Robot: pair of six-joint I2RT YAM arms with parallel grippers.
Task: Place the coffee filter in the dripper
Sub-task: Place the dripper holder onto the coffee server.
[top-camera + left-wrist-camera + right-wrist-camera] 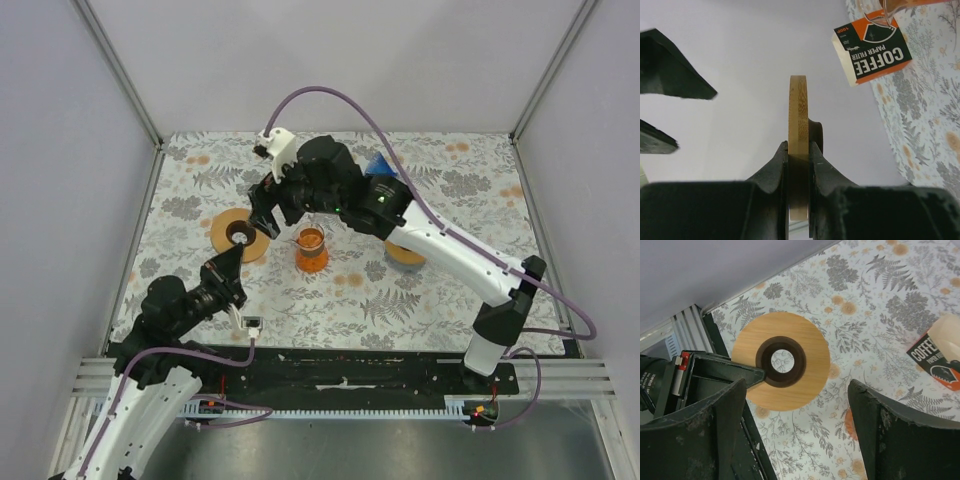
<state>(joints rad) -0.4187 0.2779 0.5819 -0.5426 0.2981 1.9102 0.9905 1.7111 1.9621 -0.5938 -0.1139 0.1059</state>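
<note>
My left pincer [799, 150] is pinching the near rim of a wooden disc [810, 340], one finger on each flat face. From my left wrist the disc shows edge on: a thin slab of pale bamboo with fine grain and a squared edge. From above it is a full circle, face up, with no long axis. A dark round collar [764, 361] surrounds a hole at its centre, and the cloth's pattern shows through that hole. The disc hangs well clear of the table.

My right pincer [797, 385] hovers over the same disc, its matt, scuffed black fingers spread wide with nothing between them.

Just right of the disc stands a small clear glass vessel [311, 250] with orange in it, upright on the fern-and-flower cloth [450, 180].

Behind the vessel stands the coffee filter box [872, 50], printed face toward me. It is oblong cardboard with a cream side, a black face with white capitals and orange corners. From my left wrist its long axis slants and the lettering reads upside down. My right arm hides it in the top view, so I cannot give its direction on the table.

A round object [405, 253] lies right of the vessel, partly under that arm.
</note>
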